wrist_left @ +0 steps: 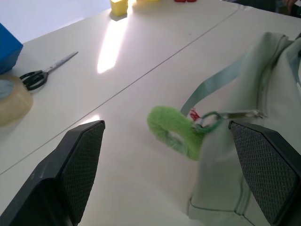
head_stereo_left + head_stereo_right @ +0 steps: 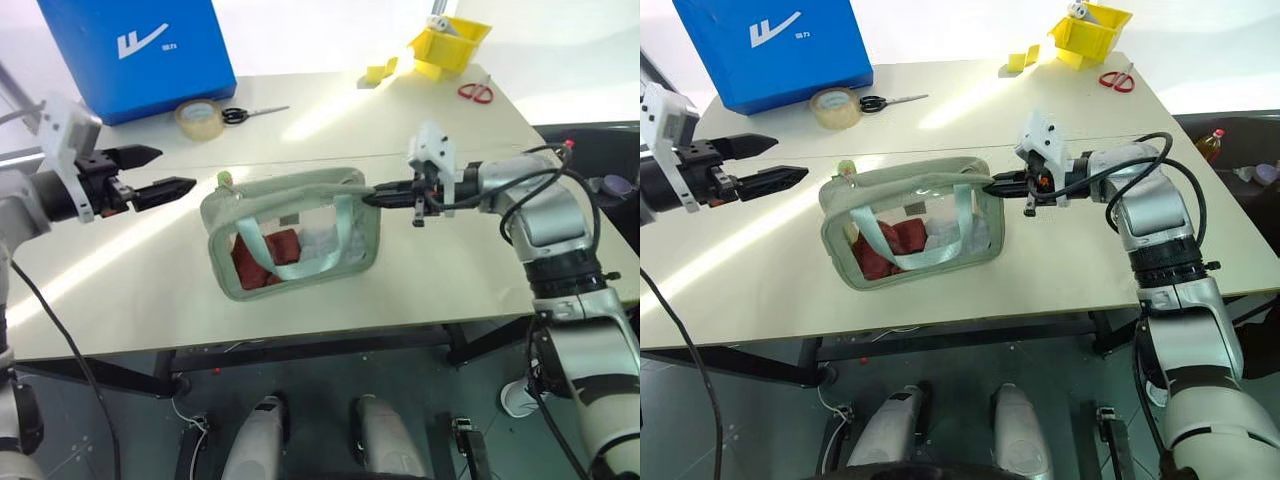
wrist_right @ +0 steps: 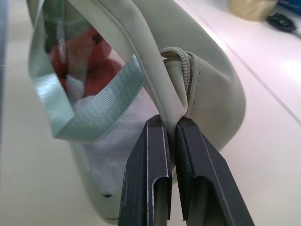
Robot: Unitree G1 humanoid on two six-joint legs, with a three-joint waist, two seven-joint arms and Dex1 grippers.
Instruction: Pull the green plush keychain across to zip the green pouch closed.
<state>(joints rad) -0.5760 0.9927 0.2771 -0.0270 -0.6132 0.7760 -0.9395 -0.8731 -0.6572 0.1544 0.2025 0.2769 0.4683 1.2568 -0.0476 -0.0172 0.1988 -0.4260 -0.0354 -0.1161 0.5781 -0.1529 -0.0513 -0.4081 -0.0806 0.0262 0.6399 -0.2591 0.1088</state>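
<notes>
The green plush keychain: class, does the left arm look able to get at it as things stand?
Probably yes. The left gripper is open and aimed at the green plush keychain, with only bare table between, while the right gripper pinches the green pouch steady.

The pouch (image 2: 290,235) is pale sage green with clear sides, a pale teal strap (image 2: 345,235) and red things (image 2: 265,258) inside. The keychain (image 1: 175,130) is lime green, seemingly paler at its centre. Behind stand a blue box (image 2: 140,50) with a white mark and a yellow bin (image 2: 450,45).
</notes>
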